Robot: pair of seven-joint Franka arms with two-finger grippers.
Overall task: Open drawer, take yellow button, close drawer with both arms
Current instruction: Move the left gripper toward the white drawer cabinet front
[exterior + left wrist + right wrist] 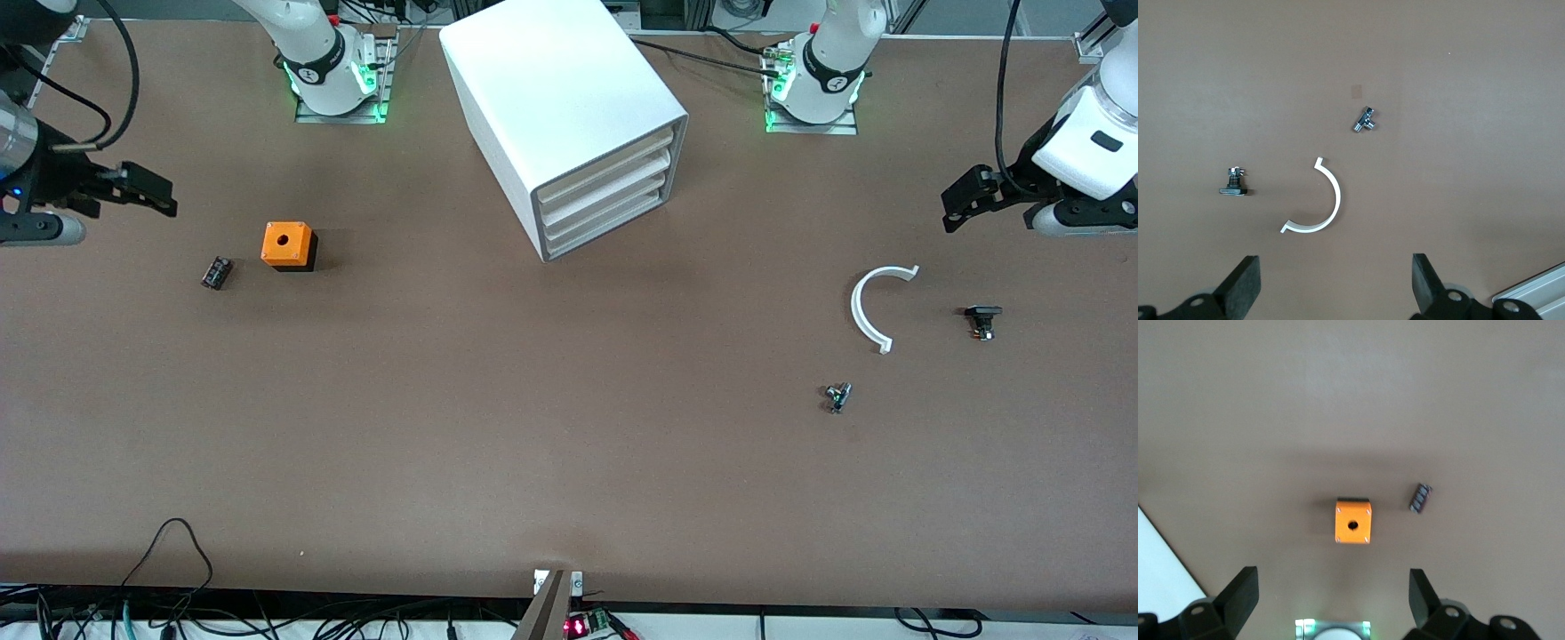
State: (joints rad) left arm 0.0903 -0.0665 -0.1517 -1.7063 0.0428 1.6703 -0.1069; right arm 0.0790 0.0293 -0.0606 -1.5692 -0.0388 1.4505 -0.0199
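The white cabinet stands at the back middle of the table, between the arms' bases. Its three white tray drawers are all pushed in. The button is hidden; no orange-yellow cap shows in any view. My right gripper hangs open and empty over the right arm's end of the table, its fingers wide apart in the right wrist view. My left gripper hangs open and empty over the left arm's end, its fingers also wide apart in the left wrist view. Both arms wait away from the cabinet.
An orange cube with a hole and a small black part lie toward the right arm's end. A white half ring, a black part and a small metal part lie toward the left arm's end.
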